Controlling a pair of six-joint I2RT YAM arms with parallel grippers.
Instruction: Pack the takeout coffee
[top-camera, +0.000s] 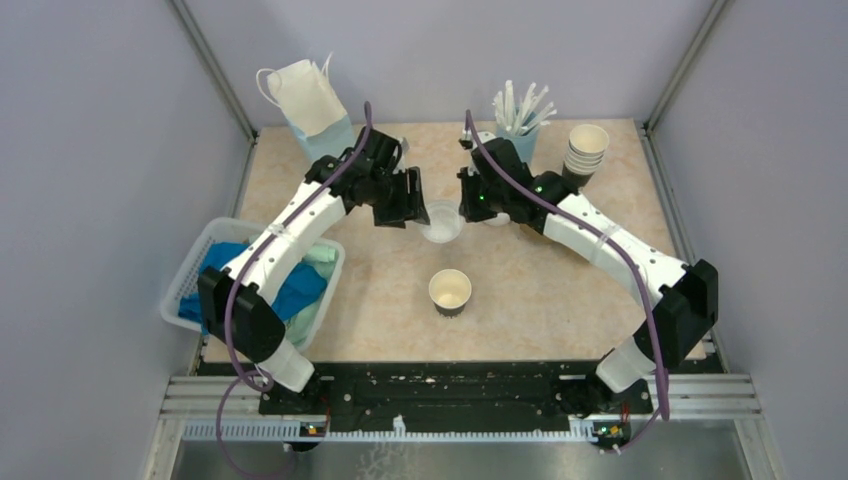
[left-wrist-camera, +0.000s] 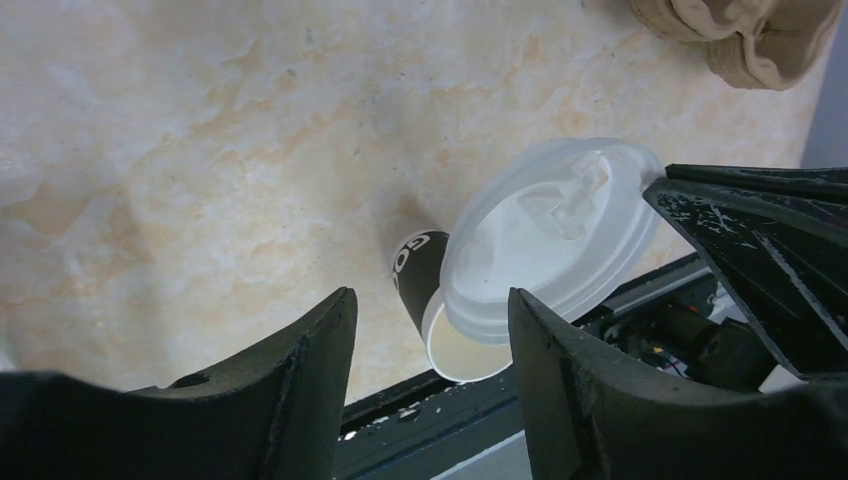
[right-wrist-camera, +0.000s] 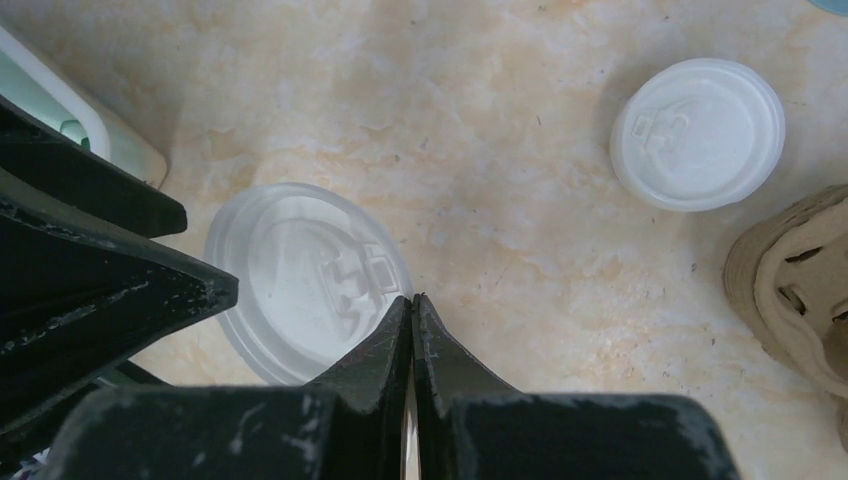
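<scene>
Far left: white basket (top-camera: 190, 262) of blue cloths at the tabletop (top-camera: 560, 290) edge. Left hand (left-wrist-camera: 430, 297) open, fingers spread wide, gripping nothing, hovering just beside a translucent dome lid (top-camera: 441, 222). That lid held clear of the tabletop, tilted, pinched at its rim by the closed right hand (right-wrist-camera: 412, 300). Nearer the arm bases, takeout coffee cup (top-camera: 450, 292) standing upright and uncovered, mid-tabletop. Further right, second white lid (right-wrist-camera: 697, 133) lying flat. Stack of paper cups (top-camera: 587, 150) at back right.
</scene>
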